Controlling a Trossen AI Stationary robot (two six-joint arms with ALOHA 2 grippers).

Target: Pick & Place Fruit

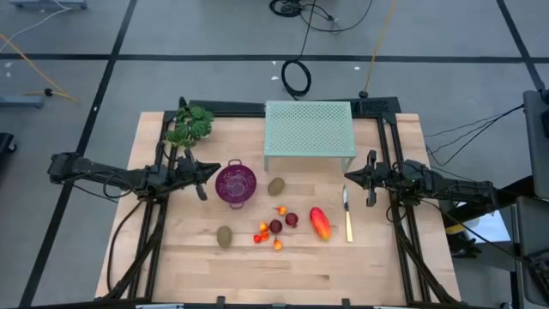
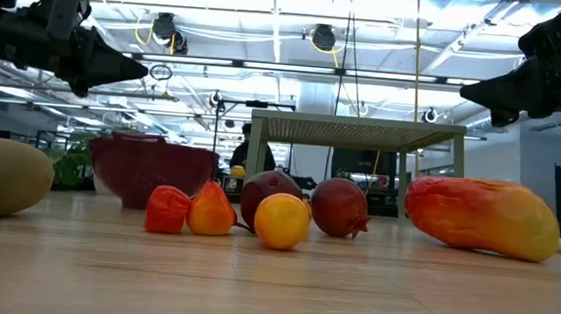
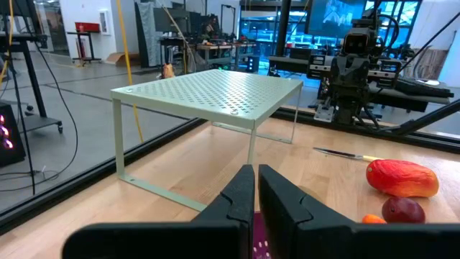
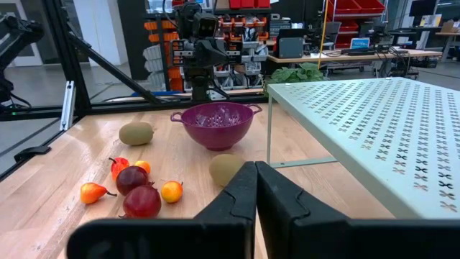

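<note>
Tabletop (image 1: pixel 360 266), pale wood. Green perforated rack (image 1: pixel 310 129) behind the purple colander (image 1: pixel 235 184). Left pincer (image 1: pixel 202 178) just left of colander, shut, empty. Right pincer (image 1: pixel 371 179) well right of it, shut, empty. Fruit loose on the tabletop: long red fruit (image 1: pixel 320 223), kiwis (image 1: pixel 276 185) (image 1: pixel 224 236), red rounds (image 1: pixel 292 220), tiny orange ones (image 1: pixel 260 233), all right of or in front of the colander.

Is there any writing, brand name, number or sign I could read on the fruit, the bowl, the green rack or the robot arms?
None can be read.
fruit: no sticker or print.
purple colander: no mark.
green perforated rack: holes only.
knife: no text visible.
Background screens and red bins in the wrist views: too blurred to read.
</note>
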